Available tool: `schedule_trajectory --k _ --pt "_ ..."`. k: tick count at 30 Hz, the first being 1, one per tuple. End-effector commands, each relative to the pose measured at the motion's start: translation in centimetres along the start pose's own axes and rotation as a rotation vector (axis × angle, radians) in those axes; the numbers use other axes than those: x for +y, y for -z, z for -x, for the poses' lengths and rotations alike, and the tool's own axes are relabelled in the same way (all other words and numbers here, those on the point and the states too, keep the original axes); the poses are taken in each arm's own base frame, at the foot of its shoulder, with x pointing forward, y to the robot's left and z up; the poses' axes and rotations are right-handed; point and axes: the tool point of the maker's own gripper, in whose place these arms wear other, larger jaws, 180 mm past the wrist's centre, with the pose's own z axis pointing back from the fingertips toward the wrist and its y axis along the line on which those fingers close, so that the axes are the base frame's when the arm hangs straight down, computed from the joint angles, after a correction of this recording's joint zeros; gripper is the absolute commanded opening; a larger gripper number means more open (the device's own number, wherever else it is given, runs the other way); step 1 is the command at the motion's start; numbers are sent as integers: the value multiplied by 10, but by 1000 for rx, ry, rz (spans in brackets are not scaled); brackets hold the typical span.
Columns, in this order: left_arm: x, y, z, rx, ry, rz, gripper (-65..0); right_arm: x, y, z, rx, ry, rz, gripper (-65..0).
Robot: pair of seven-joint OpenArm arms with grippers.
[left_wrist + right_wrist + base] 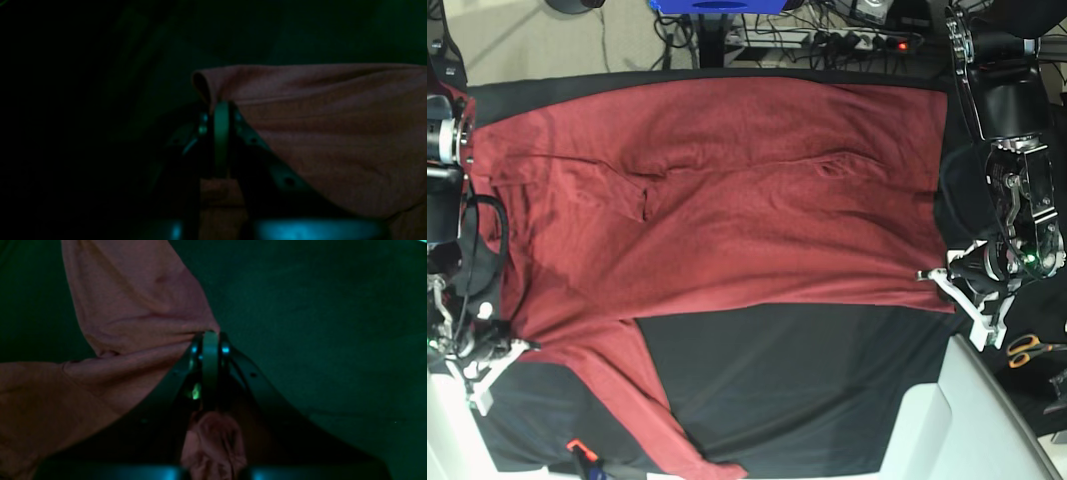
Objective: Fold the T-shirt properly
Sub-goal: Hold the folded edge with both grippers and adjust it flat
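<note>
The maroon T-shirt (727,200) lies spread over the black table cloth (807,380), with one long sleeve running down to the front edge. In the base view my left gripper (925,275) sits at the shirt's right edge, low on that side. The left wrist view shows this gripper (222,104) shut on a folded edge of the T-shirt (333,133). My right gripper (530,346) sits at the shirt's left edge, near where the sleeve starts. The right wrist view shows it (210,334) shut on bunched cloth of the T-shirt (133,306).
Orange-handled scissors (1027,349) lie off the table at the right. A white surface (967,420) adjoins the table's front right corner. Cables and a power strip (857,40) run behind the far edge. A small orange object (575,446) lies at the front left.
</note>
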Motion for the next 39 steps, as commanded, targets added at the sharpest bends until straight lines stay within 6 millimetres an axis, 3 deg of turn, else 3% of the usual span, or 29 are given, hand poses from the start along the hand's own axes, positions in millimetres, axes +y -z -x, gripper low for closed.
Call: schedule_trajectory --k 1,9,16,24,39 --pt "6 -8 -23 -60 12 -12 -650 -7 -10 -31 -78 -8 11 -650" --pt "8 -8 -21 -56 6 -15 -650 -7 -9 -29 -75 -7 11 -650" --pt "7 -8 -18 -52 10 -14 -650 -8 -10 -39 -131 -10 13 -650" --pt "6 -8 -18 -51 12 -13 -650 -30 0 -16 -98 31 43 -650" --pt "8 -8 -21 -58 7 -16 -650 -16 3 -22 -106 31 17 -650"
